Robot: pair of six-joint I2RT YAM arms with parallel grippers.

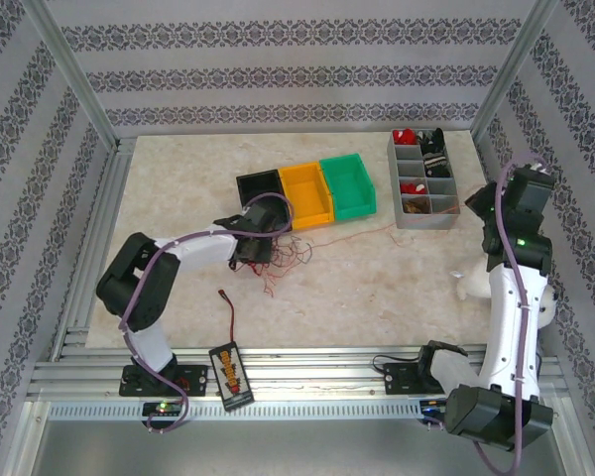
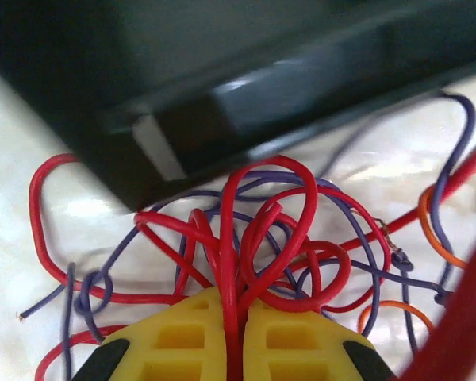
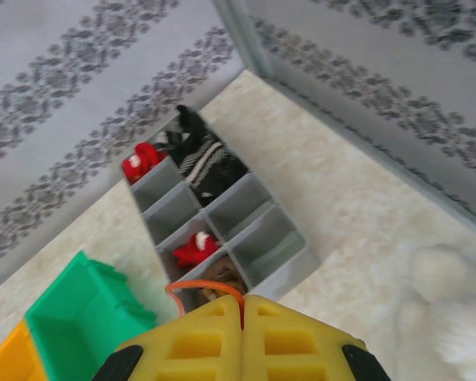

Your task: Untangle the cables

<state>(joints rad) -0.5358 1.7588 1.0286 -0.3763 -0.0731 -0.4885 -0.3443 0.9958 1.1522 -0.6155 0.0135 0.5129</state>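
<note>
Right now the left jaws are pressed together on red strands of the cables (image 2: 262,238), with only a small gap between the yellow tips. That tangle of red, purple and orange loops lies on the surface (image 1: 377,297) just in front of the black bin (image 1: 261,186), which stands in a row with an orange bin (image 1: 307,193) and a green bin (image 1: 347,186). The right jaws are nearly closed too, held above the surface near the grey divided tray (image 3: 182,208), and they pinch a single orange cable (image 3: 202,283) that arcs out from between the tips. A black battery pack (image 1: 229,372) lies at the near edge, well apart from the tangle.
</note>
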